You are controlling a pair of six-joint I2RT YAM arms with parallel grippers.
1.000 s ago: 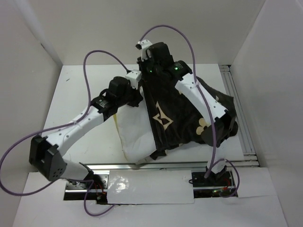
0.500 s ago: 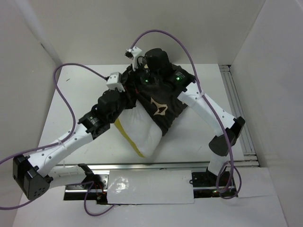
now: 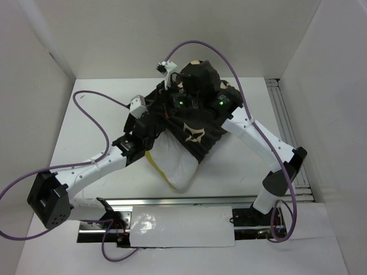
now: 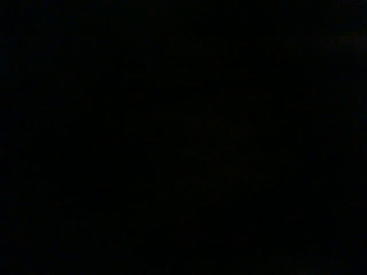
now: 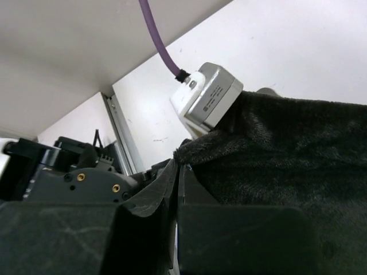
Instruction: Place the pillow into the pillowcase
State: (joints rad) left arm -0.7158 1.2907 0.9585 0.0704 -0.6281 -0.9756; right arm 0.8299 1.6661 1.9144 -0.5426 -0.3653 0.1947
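At table (image 3: 86, 137) centre, pillow (image 3: 175, 163) half out of pillowcase (image 3: 200, 123) mouth, right fingers (image 5: 241, 235) pinching its edge, left fingers clenched, hidden

The left wrist view is wholly black, and nothing in it can be made out. From above, the pillowcase (image 3: 202, 130) covers most of the pillow (image 3: 175, 163). Only one white corner with a strip of yellow trim sticks out, and how deep the rest reaches cannot be told. The left tool (image 3: 152, 117) is a dark mass against dark plush, with its tips hidden, so what it touches is unclear. In the right wrist view the right tool (image 5: 175, 192) is cut off by the bottom edge — a fold of the plush sits pinched in its closed seam. The fabric itself runs off the right edge. A dark housing (image 5: 74, 183) at lower left is too close to identify.
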